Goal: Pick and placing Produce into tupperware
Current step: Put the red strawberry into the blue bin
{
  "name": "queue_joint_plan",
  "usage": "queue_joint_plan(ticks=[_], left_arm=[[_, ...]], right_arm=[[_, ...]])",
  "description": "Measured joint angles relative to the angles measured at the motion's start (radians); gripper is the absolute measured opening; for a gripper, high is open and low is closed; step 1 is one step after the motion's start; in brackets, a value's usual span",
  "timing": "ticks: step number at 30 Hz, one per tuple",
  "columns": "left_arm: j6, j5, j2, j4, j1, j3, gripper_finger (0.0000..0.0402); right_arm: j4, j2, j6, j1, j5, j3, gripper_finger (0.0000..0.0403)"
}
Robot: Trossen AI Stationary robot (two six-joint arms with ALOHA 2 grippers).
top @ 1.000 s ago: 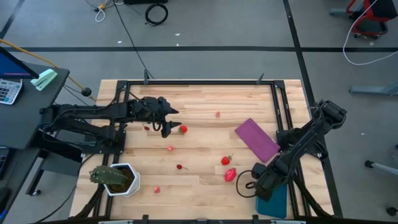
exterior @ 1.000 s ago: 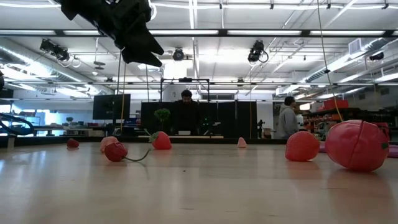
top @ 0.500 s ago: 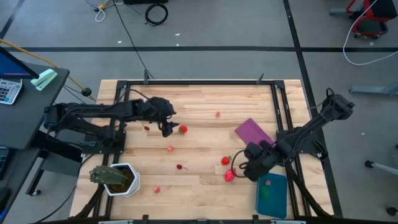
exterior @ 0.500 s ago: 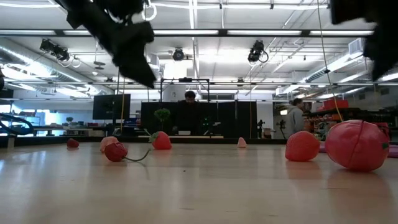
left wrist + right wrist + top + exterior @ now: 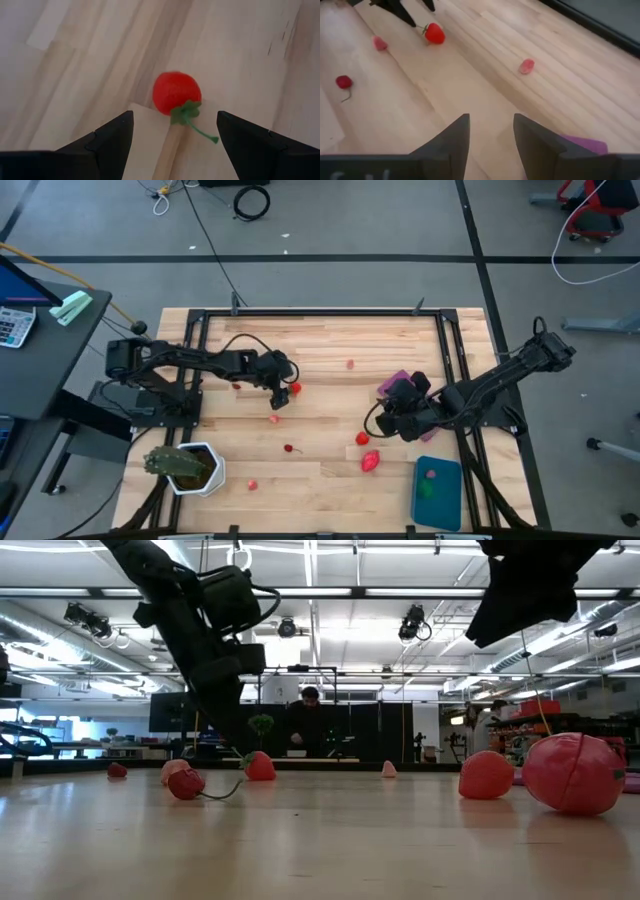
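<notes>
My left gripper is open and points down at a red strawberry with a green stem, which lies on the wood just ahead of the fingers. My right gripper is open with nothing in it and hangs above the table near the purple sheet. The teal tupperware stands at the near right with a pink piece and a green piece in it. More produce lies loose: a large red piece, a strawberry, a cherry and pink bits.
A cactus in a white pot stands at the near left corner. A black frame runs along the table's far and side edges. Another pink bit lies near the front edge. People stand in the room beyond the table.
My left gripper has come down and tipped more steeply toward the red strawberry. My right gripper has moved from above the tupperware away from the near edge toward the table's middle, rising and turning; the tupperware and the two pieces in it now show.
</notes>
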Motion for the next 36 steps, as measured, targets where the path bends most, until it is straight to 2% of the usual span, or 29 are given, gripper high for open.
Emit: queue_joint_plan(ticks=[19,33,36], left_arm=[[-0.126,-0.014,0.012,-0.021,-0.008,-0.001,0.0291],[-0.133,-0.082,0.055,-0.019,-0.034,-0.002,0.0290],[-0.133,-0.086,0.055,-0.019,-0.034,-0.002,0.0280]], right_arm=[[0.000,0.000,-0.013,-0.005,-0.007,0.000,0.0160],[0.004,0.001,-0.013,-0.005,-0.007,0.000,0.0160],[0.004,0.001,-0.013,-0.005,-0.007,0.000,0.0160]])
